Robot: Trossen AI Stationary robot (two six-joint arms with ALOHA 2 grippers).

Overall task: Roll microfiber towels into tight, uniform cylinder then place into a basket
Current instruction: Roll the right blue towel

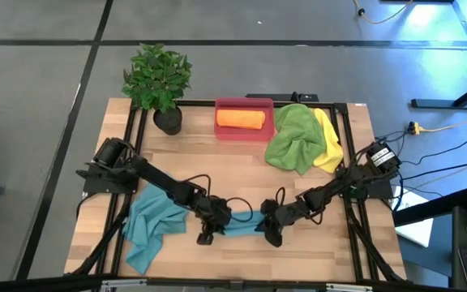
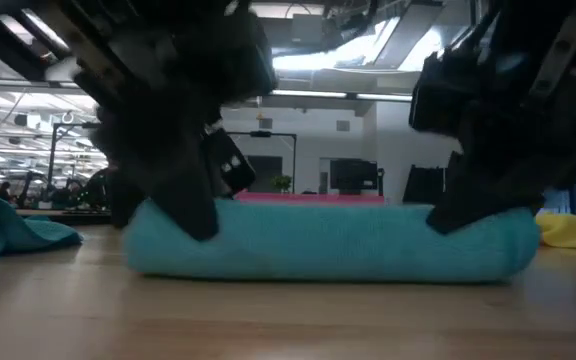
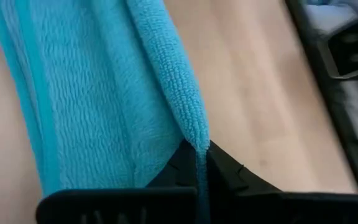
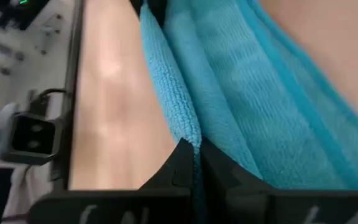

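Note:
A teal-blue microfiber towel (image 1: 238, 224) lies folded into a long strip (image 2: 328, 250) on the wooden table near its front edge. My left gripper (image 1: 207, 235) is shut on its left end and my right gripper (image 1: 272, 235) is shut on its right end. A second teal towel (image 1: 148, 229) lies crumpled on the table to the left. The red-pink basket (image 1: 245, 132) at the far side holds a rolled orange towel (image 1: 240, 118). Beside it, a green towel (image 1: 293, 138) and a yellow one (image 1: 328, 142) lie in a heap. My left gripper (image 3: 196, 152) pinches a raised ridge of cloth (image 3: 188, 124) on the strip, near its left end, between its two fingers. It comes slanting down from above. The strip lies along the table. My right gripper (image 4: 193, 149) pinches the same kind of raised ridge (image 4: 185, 121) near the strip's right end, between its two fingers, slanting down from above. The strip rests on the table there (image 2: 488, 255).
A potted plant (image 1: 159, 81) stands at the far left corner beside the basket. Black frame rails (image 1: 349, 154) run along the table's left and right sides. Bare wood (image 1: 242, 174) lies between the strip and the basket.

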